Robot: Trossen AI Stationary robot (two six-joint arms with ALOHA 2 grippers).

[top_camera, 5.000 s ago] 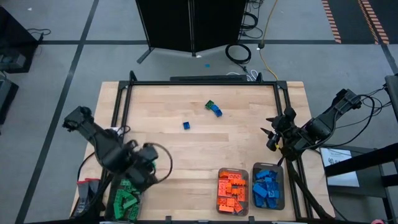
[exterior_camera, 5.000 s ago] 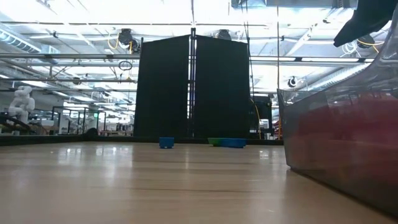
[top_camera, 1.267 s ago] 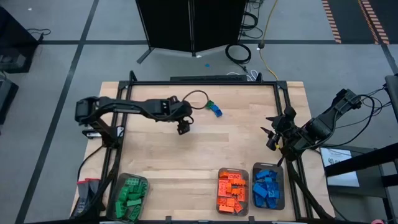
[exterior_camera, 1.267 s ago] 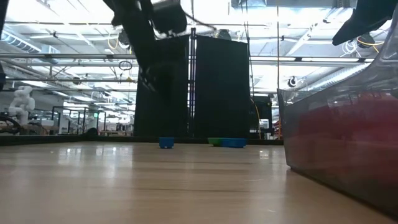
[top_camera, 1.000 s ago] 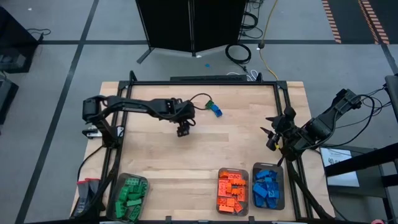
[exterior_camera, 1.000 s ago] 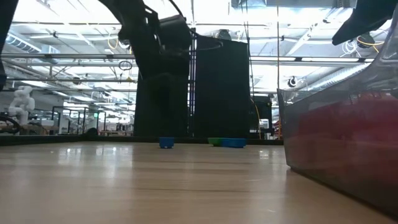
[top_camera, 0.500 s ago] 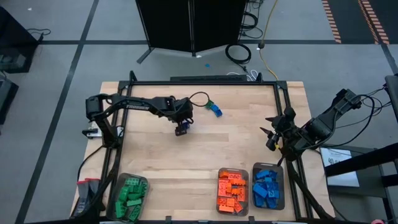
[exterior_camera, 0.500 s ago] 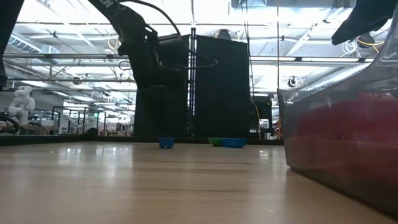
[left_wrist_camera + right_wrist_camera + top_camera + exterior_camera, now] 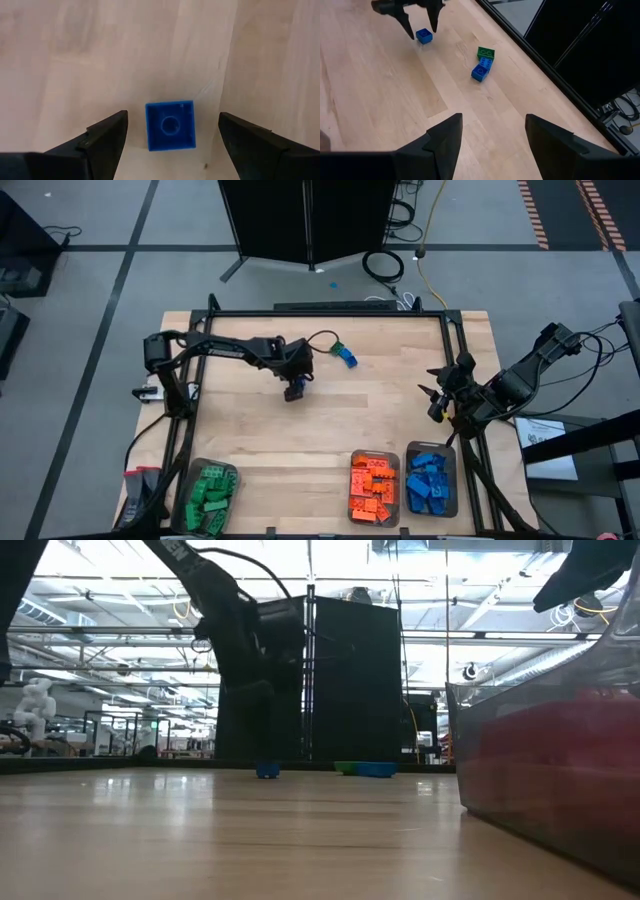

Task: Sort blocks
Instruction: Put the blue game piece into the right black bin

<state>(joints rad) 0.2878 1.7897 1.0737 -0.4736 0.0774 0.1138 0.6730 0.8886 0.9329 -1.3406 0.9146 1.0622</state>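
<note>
The table (image 9: 330, 435) carries three clear trays along its near edge: green blocks in the tray (image 9: 208, 499) at the near left corner, orange blocks in the middle tray (image 9: 373, 488), blue blocks in the tray (image 9: 431, 491) just beside it toward the near right corner.

The left arm reaches across the table's far half. The left gripper (image 9: 292, 391) hangs low over a single blue block (image 9: 170, 125) – fingers (image 9: 102, 140) spread apart, one on each side of the block, not touching it.

The right gripper (image 9: 436, 402) waits at the right edge, fingers apart, holding nothing.

Near the far edge, a green block (image 9: 485, 52) and two blue blocks (image 9: 481, 68) lie touching each other – apart from the single blue block.
</note>
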